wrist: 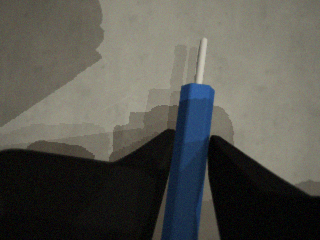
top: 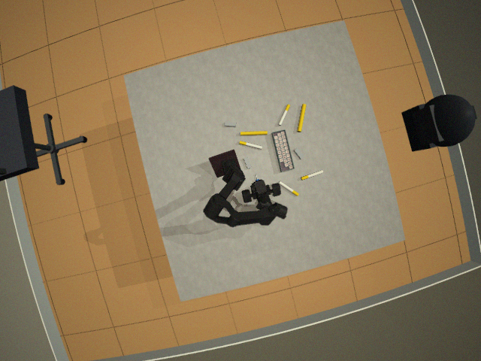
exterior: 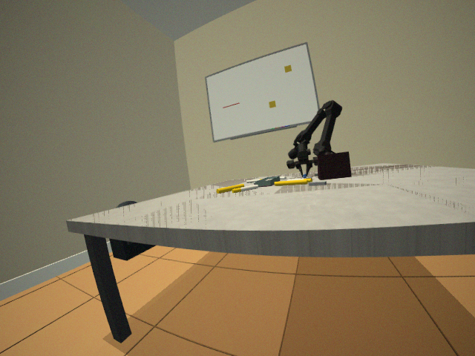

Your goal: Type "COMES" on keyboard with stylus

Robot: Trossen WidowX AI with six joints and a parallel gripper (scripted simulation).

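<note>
The blue stylus (wrist: pixel 190 165) with its thin white tip shows large in the wrist view, tip pointing up the frame. My gripper (wrist: pixel 191 140) (exterior: pixel 305 175) is shut on its blue body, with a fingertip against each side. It is low at the desk surface; whether the stylus touches the desk cannot be told. In the top view only the stylus's front end (top: pixel 256 179) shows past the gripper. The keyboard (top: pixel 282 150) (exterior: pixel 267 181) lies to the upper right of the gripper in that view, apart from it. Its letters are too small to read.
Yellow rods (top: pixel 253 133) (top: pixel 301 118) and several yellow-and-white sticks lie around the keyboard. One stick (top: pixel 288 188) lies just right of the gripper. Small grey pieces (top: pixel 230 124) (top: pixel 297 153) (top: pixel 246 163) lie nearby. A dark red box (top: pixel 218 165) (exterior: pixel 334 165) stands at the arm's base.
</note>
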